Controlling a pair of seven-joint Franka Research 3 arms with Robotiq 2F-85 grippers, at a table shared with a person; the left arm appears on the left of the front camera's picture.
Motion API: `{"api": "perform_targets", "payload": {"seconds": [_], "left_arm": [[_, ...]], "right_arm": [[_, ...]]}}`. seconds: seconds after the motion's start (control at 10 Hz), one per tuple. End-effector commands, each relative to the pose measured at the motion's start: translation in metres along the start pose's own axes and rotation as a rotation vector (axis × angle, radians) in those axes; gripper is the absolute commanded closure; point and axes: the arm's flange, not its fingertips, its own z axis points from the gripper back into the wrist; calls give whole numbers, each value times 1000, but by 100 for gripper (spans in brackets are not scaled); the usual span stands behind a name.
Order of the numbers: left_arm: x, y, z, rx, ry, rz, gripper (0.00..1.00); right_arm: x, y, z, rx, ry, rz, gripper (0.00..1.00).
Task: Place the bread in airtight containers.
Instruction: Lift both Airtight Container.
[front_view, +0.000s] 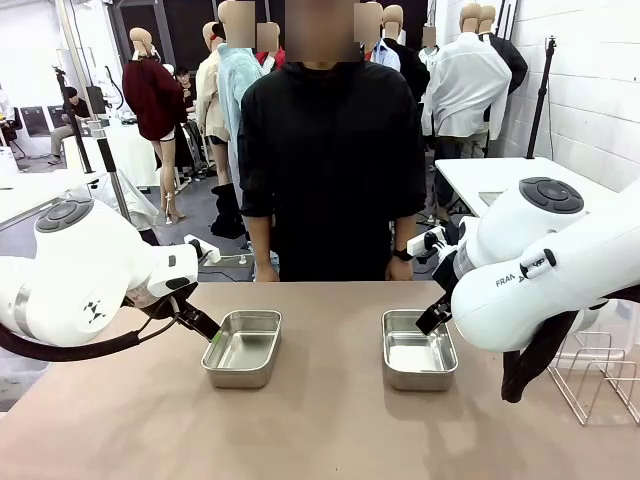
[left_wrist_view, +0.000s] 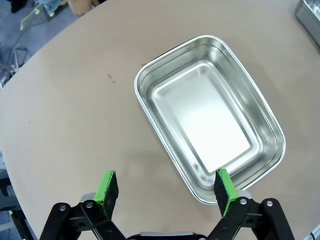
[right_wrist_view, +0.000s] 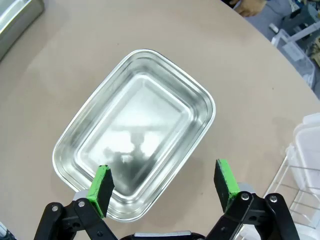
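Note:
Two airtight containers stand open and empty on the brown table, without lids: the left tin (front_view: 243, 348) (left_wrist_view: 210, 115) and the right tin (front_view: 418, 350) (right_wrist_view: 135, 130). My left gripper (front_view: 200, 325) (left_wrist_view: 167, 192) hovers open over the left tin's near-left edge, with nothing between its green pads (left_wrist_view: 107, 187). My right gripper (front_view: 432, 318) (right_wrist_view: 162, 185) is open above the right tin's right edge, also empty. The bread is out of view.
A person in black stands at the far side, hands (front_view: 267, 270) hanging by the table edge. A wire rack (front_view: 600, 375) (right_wrist_view: 295, 185) stands at the table's right end. Bare tabletop (front_view: 320, 430) lies between and in front of the tins.

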Motion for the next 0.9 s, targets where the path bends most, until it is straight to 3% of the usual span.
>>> {"api": "perform_targets", "payload": {"seconds": [0.0, 0.8], "left_arm": [[0, 1, 0, 1, 0, 2, 0], [0, 1, 0, 1, 0, 2, 0]], "right_arm": [[0, 0, 0, 0, 0, -1, 0], [0, 0, 0, 0, 0, -1, 0]]}}
